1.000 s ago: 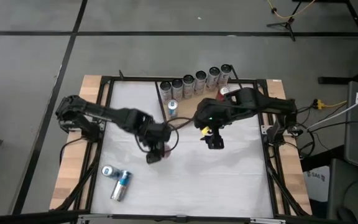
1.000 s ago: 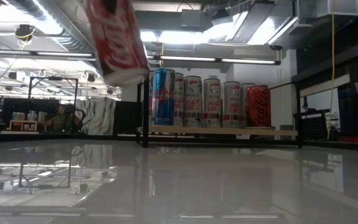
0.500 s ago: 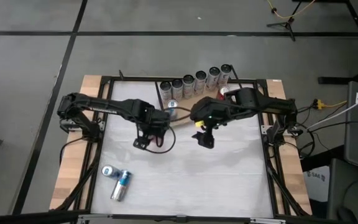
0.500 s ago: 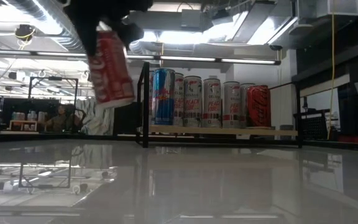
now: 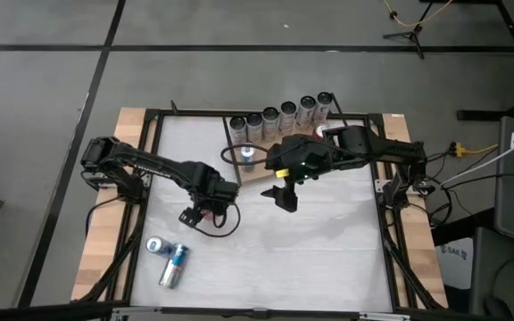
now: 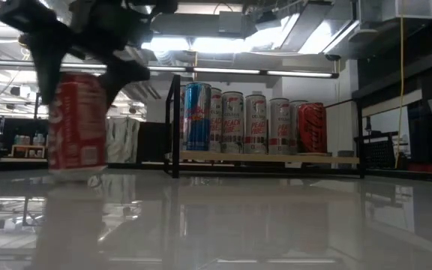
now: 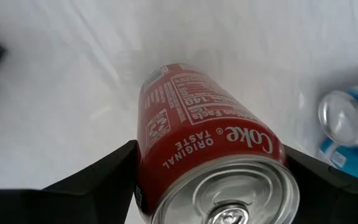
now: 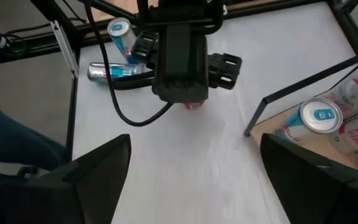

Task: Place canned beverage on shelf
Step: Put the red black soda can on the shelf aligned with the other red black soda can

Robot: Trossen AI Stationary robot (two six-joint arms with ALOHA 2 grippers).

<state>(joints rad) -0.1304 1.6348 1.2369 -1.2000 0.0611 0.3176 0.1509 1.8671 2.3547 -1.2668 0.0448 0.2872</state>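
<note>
A red Coke can stands upright low over the white tabletop, left of the middle, with my left gripper shut on it from above. In the high view the gripper hides the can. The shelf, a light-brown board in a black wire frame, stands at the far side and bears a row of several upright cans. My right gripper hangs open above the table's middle, in front of the shelf, with nothing between its fingers. My left gripper pinches the can's side wall just below the top rim between its two fingers, one on each side. The fingers point down from above. The can is upright; whether its base touches the table I cannot tell.
Two blue cans, one upright and one on its side, are on the table near the left front corner, close to the held can. A black cable loops below the left wrist. The shelf's black frame post rises at its left end.
My left gripper has sunk toward the table and rolled about its own axis. The red can, tilted and high a second ago, now hangs upright close to the tabletop. My right gripper has drifted a little toward the table's left.
</note>
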